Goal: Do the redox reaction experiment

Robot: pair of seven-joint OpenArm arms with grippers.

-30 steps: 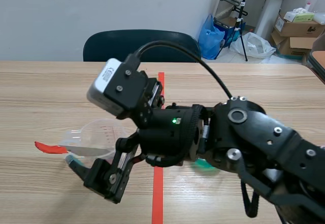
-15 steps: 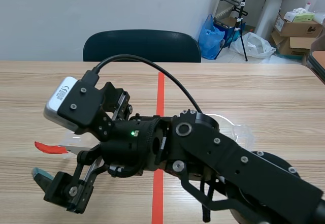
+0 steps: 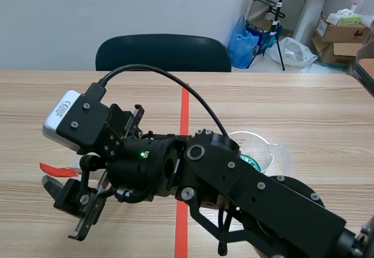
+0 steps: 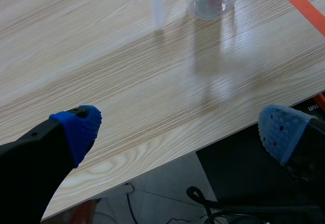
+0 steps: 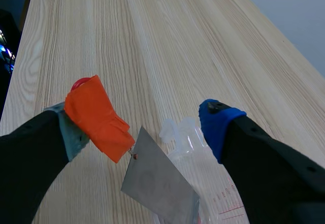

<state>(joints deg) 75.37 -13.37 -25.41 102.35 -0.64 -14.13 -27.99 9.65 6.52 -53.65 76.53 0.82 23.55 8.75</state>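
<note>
A grey metal strip (image 5: 157, 183) with an orange-red tab (image 5: 96, 117) stands in a clear beaker (image 5: 185, 135). My right gripper (image 5: 144, 122) is open above it, with the tab touching the grey-green pad (image 5: 73, 132) and the blue pad (image 5: 216, 120) well clear. In the scene view the right arm reaches across to the left; its gripper (image 3: 67, 202) hangs by the red tab (image 3: 55, 169) and the arm hides the beaker. A second clear cup (image 3: 260, 152) holds green liquid. My left gripper (image 4: 180, 127) is open over the table's near edge, the beaker (image 4: 213, 0) far ahead.
A dark chair (image 3: 163, 50) stands behind the table's far edge. Boxes and bags (image 3: 345, 30) lie on the floor at the back right. The orange-red tape line (image 3: 185, 109) runs down the table's middle. Cables (image 4: 228, 209) show below the table edge.
The right arm swung left across the table, uncovering the cup of green liquid. Its gripper then sank slightly and closed in on the red tab. Its fingers partly closed.
</note>
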